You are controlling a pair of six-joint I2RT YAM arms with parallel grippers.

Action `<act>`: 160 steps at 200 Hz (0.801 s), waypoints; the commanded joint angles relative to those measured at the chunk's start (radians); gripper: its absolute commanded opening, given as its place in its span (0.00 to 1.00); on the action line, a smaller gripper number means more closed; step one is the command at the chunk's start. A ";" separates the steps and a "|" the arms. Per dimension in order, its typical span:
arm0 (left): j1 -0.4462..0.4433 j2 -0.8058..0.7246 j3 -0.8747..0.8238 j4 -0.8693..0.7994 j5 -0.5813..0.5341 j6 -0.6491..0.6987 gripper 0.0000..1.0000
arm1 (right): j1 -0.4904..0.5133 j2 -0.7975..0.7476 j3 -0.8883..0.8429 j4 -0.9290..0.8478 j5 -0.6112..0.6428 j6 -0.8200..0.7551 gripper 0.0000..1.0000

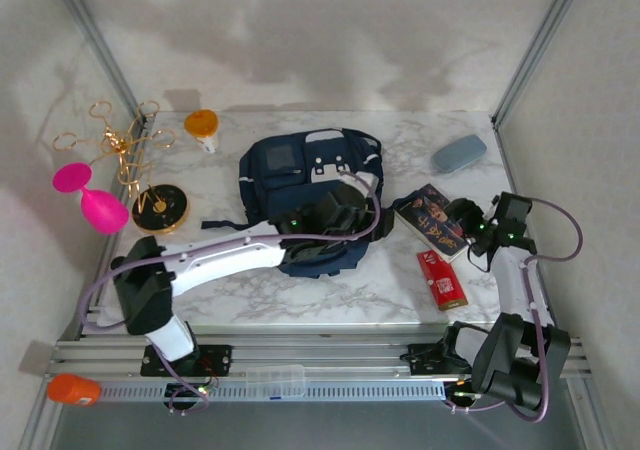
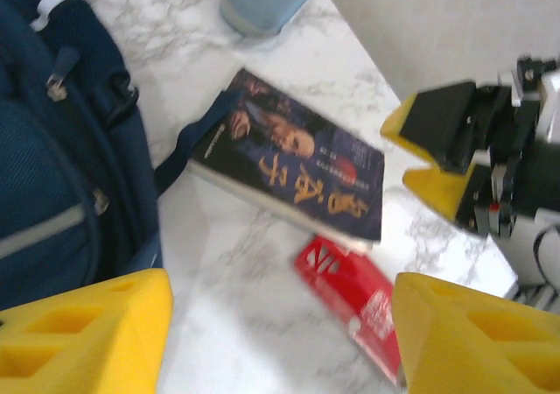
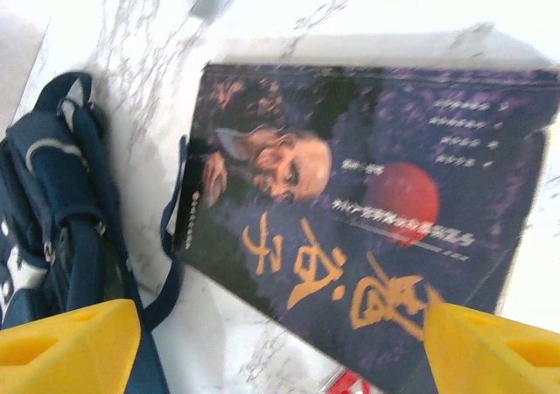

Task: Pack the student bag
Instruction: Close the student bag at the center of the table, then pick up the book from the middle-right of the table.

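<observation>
I have the student bag [image 1: 300,175] lying flat in the middle of the marble desk [image 1: 330,295], its navy front with the white buckle patches facing up. My left gripper [image 2: 280,341] hangs over the bag's right side. Its 2 yellow fingers [image 2: 83,333] stand spread wide, with nothing held between them.

Just right of the bag lies a dark paperback book [image 3: 367,210] with gold characters and a face on the cover. A loose bag strap [image 2: 179,153] reaches the book's short bottom edge. My right gripper [image 3: 280,350] sits above that book, its fingers [image 3: 494,350] released and far apart, gripping nothing.

A red packet [image 2: 359,302] lies just beside the book's near corner; I cannot tell whether they touch. A blue-grey case [image 1: 459,153] rests at the far right of the desk, well apart from the bag. Over at the far left I see an orange-lidded bottle [image 1: 201,125], a gold stand [image 1: 120,145], a pink object [image 1: 85,195] and a round black-and-gold disc [image 1: 160,208].
</observation>
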 commanded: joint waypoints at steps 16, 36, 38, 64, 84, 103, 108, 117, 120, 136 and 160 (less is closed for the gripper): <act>0.011 0.232 0.193 -0.025 -0.053 -0.070 0.71 | -0.114 0.013 -0.015 0.011 0.032 -0.027 0.92; 0.019 0.362 0.314 -0.058 -0.034 -0.081 0.72 | -0.146 0.025 -0.035 0.015 0.033 -0.037 0.96; 0.020 0.375 0.326 -0.060 -0.028 -0.082 0.72 | -0.146 0.028 -0.038 0.014 0.033 -0.038 0.96; 0.023 0.531 0.478 -0.085 0.010 -0.084 0.72 | -0.154 0.071 -0.086 0.056 -0.006 -0.038 0.97; 0.028 0.641 0.584 -0.098 0.051 -0.098 0.70 | -0.154 0.121 -0.111 0.113 -0.082 -0.034 0.92; 0.031 0.725 0.669 -0.113 0.071 -0.122 0.65 | -0.154 0.161 -0.119 0.134 -0.090 -0.042 0.88; 0.031 0.742 0.691 -0.115 0.074 -0.127 0.63 | -0.154 0.168 -0.127 0.145 -0.098 -0.042 0.86; 0.034 0.772 0.723 -0.124 0.081 -0.141 0.60 | -0.155 0.185 -0.137 0.166 -0.119 -0.044 0.83; 0.035 0.782 0.734 -0.128 0.083 -0.147 0.59 | -0.154 0.190 -0.139 0.172 -0.126 -0.044 0.82; 0.040 0.817 0.760 -0.125 0.097 -0.169 0.53 | -0.153 0.218 -0.141 0.189 -0.154 -0.048 0.78; 0.053 0.849 0.762 -0.125 0.101 -0.198 0.44 | -0.141 0.237 -0.142 0.208 -0.182 -0.052 0.69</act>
